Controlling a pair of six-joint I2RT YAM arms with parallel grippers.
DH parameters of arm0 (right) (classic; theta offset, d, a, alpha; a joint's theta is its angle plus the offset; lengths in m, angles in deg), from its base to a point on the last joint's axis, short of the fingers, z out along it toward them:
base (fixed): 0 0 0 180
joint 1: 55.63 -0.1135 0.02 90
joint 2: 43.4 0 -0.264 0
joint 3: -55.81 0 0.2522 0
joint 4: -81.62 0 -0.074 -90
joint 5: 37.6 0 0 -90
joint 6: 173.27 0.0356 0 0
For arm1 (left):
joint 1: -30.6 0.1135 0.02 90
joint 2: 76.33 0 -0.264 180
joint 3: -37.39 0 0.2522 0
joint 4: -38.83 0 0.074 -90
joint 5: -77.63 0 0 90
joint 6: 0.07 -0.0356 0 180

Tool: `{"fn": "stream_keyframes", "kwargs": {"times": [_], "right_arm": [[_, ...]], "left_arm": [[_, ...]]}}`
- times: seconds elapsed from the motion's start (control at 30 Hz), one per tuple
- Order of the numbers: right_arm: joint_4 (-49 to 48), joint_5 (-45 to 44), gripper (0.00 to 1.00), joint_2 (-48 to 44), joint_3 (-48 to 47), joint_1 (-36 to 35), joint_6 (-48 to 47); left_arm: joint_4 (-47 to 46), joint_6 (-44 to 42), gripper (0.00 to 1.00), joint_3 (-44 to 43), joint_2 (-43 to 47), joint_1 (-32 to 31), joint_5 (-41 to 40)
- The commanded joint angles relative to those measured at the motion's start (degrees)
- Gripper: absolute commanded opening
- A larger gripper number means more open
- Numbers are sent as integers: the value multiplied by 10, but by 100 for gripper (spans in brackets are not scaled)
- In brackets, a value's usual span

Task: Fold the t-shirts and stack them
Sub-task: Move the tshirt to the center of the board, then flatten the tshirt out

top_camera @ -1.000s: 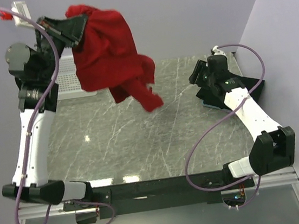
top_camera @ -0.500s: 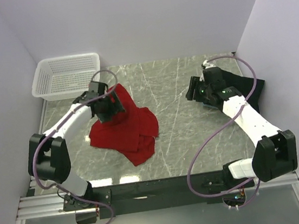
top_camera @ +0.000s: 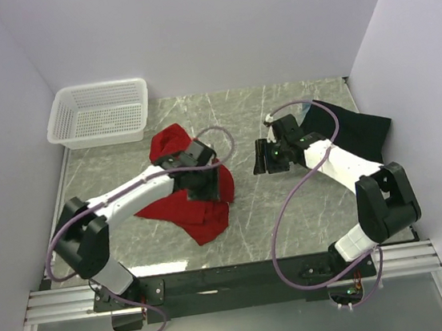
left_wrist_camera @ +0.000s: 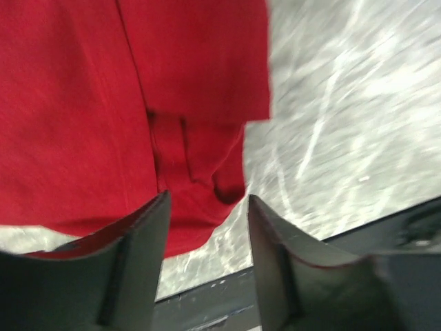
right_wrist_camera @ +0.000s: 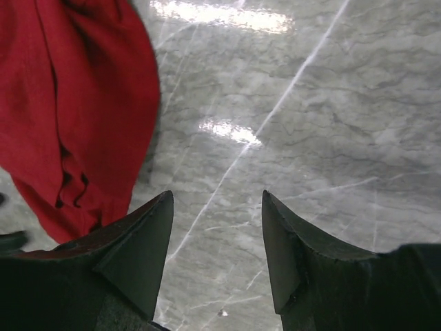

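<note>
**Red shirt heaped on the bench, both tools spread and empty**

At 10 o'clock, in the far corner, the white mesh basket [top_camera: 101,111] has nothing showing in it; it sits out of the working area.

The red t-shirt [top_camera: 204,224] lies in a rumpled, doubled-over heap left of centre, roughly between 8 and 9 o'clock on the marble bench [top_camera: 278,102]. That puts it on open, flat surface where it can be spread out. It is not folded yet; the left wrist view shows a sleeve or hem tucked under itself.

The left tool [left_wrist_camera: 207,200] hangs low over the shirt's 4 o'clock edge, its fingers spread with no cloth between them. It looks well placed to pick out a hem or corner.

The right tool [right_wrist_camera: 215,198] is just past the shirt's 3 o'clock side, over bare marble. It is also spread and holds nothing, and probably waits to take the opposite edge so the cloth can be pulled flat.

The black t-shirt [top_camera: 354,129] rests at 2 to 3 o'clock, by the right wall, well apart from the red one. It appears to be where the stack will go.
</note>
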Motion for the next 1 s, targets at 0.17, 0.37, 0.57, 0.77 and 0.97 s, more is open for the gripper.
{"fn": "stream_keyframes", "kwargs": {"times": [0.17,0.37,0.57,0.77,0.97], "right_arm": [[-16,14,61,-31,38,-4,24],[-14,14,61,-40,48,-6,28],[-12,10,61,-47,53,-6,29],[-10,8,61,-53,56,-8,29],[-9,5,61,-57,60,-8,29]], "left_arm": [[68,71,41,10,-22,-69,-82],[67,105,32,51,-28,-88,-112],[73,104,33,48,-54,-90,-141],[73,97,34,35,-84,-90,-163],[68,88,34,28,-100,-91,-167]]}}
